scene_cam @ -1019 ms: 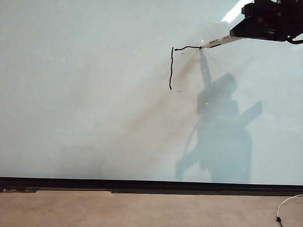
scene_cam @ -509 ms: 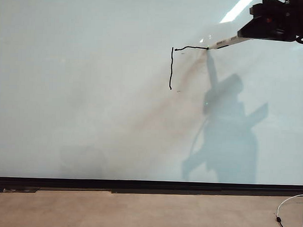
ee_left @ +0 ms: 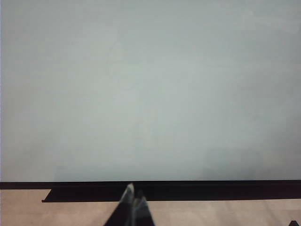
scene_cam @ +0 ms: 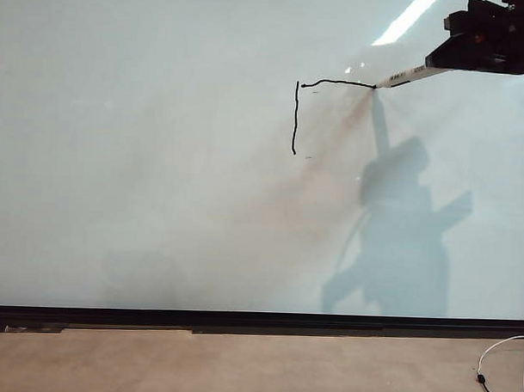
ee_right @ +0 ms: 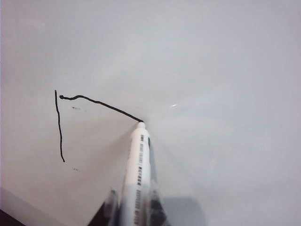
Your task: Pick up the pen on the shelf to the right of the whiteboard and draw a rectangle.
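The whiteboard [scene_cam: 159, 175] fills nearly the whole exterior view. On it stand two black strokes of the rectangle [scene_cam: 296, 120]: a vertical line and a wavy top line [ee_right: 94, 101] running right from its upper end. My right gripper [scene_cam: 439, 64], at the upper right, is shut on the white pen [scene_cam: 408, 77]. The pen [ee_right: 137, 174] has its black tip touching the board at the right end of the top line, with my right gripper [ee_right: 134, 207] clamped round its barrel. My left gripper [ee_left: 134, 197] hangs shut and empty below the board's black lower frame, out of the exterior view.
The board's black bottom frame [scene_cam: 258, 321] runs along above a tan floor strip [scene_cam: 239, 367]. A thin white cable with a black plug [scene_cam: 488, 367] lies at the lower right. The right arm's shadow [scene_cam: 394, 244] falls on the board.
My right gripper has moved to the right with the pen's tip on the board, and the top line has grown longer to the right. The left gripper has not moved.
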